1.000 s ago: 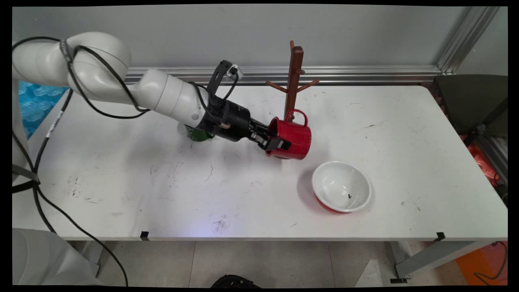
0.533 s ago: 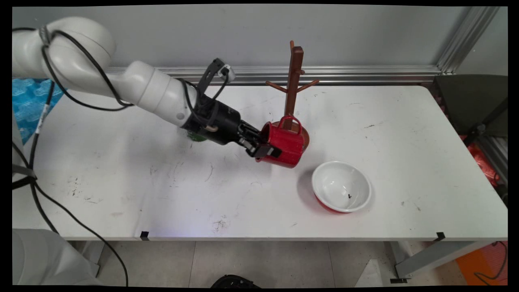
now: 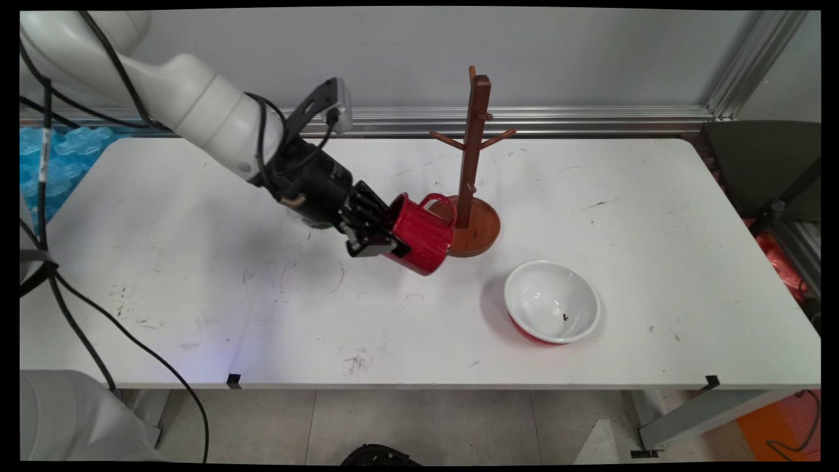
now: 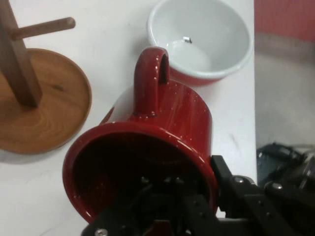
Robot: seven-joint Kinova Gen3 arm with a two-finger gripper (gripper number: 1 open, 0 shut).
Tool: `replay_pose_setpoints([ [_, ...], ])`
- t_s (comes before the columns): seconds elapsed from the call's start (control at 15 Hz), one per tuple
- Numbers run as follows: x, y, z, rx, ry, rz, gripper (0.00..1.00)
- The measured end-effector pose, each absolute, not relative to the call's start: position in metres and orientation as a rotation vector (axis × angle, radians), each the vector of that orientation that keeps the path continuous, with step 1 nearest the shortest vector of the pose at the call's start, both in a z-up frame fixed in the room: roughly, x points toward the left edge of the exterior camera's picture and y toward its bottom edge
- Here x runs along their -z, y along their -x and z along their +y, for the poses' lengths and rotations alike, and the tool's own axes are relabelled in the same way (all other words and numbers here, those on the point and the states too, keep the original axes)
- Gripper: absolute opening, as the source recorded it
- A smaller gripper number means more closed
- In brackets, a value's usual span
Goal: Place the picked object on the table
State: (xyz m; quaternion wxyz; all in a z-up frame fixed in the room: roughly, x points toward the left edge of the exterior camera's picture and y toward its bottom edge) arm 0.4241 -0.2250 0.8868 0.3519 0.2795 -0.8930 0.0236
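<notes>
White bowl (image 3: 552, 301), wooden mug tree (image 3: 473, 164)

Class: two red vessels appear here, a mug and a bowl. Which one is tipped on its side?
The red mug, held off the table by the gripper gripping its rim, mouth facing the gripper. The white-lined bowl sits upright on the table.

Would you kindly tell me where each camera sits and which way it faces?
Main view: fixed above the table's near side, looking down across it toward the wall; shows the white arm and end effector holding the red mug.
Hand view: on the hand, looking along the end effector; its black linkage rises from the bottom edge.
Shared: mug, wooden mug stand, bowl.
</notes>
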Motion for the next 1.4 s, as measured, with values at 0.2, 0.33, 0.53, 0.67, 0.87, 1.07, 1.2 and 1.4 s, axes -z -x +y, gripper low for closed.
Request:
replay_pose_setpoints([
  [0.2,-0.899,-0.432,-0.226,-0.085,-0.639,-2.393,0.00],
  [0.33,-0.904,-0.437,-0.226,-0.095,-0.581,-2.451,0.00],
  [0.53,-0.908,-0.445,-0.227,-0.108,-0.507,-2.539,0.00],
  [0.67,-0.910,-0.450,-0.227,-0.117,-0.475,-2.596,0.00],
  [0.87,-0.911,-0.455,-0.229,-0.135,-0.459,-2.659,0.00],
  [1.07,-0.911,-0.462,-0.231,-0.162,-0.440,-2.751,0.00],
  [1.2,-0.910,-0.465,-0.232,-0.173,-0.435,-2.793,0.00],
  [1.4,-0.905,-0.466,-0.231,-0.187,-0.428,-2.844,0.00],
])
